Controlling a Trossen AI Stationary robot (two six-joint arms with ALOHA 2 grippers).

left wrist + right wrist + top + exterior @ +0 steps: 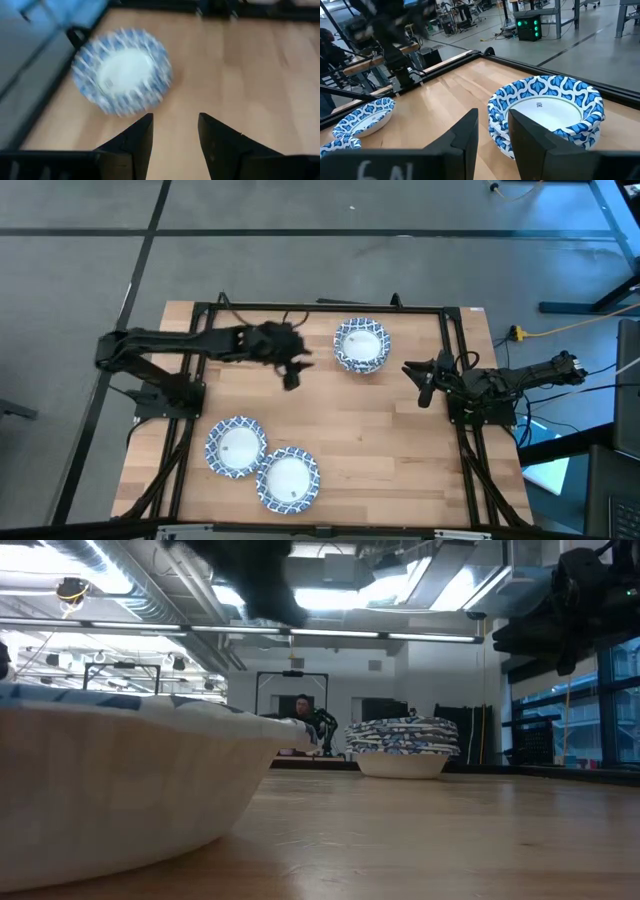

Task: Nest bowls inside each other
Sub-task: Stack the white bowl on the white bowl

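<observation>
From my seat the table [380,430] reads as pale wood planks, smooth with a soft satin sheen and visible grain. The bowls look like thin paper or pressed fibre: the far stack [361,345] shows crimped, printed blue rims, and the nearest bowl [120,790] has a matt, faintly ribbed white outside. Both grippers, left [172,145] and right [492,132], look like matt black plastic. The frame [320,307] around the table is dull black metal.

Small dark mark printed inside the stacked bowl [547,112], too tiny to read, the only other text is large white characters, partly cut off, on the right gripper
</observation>
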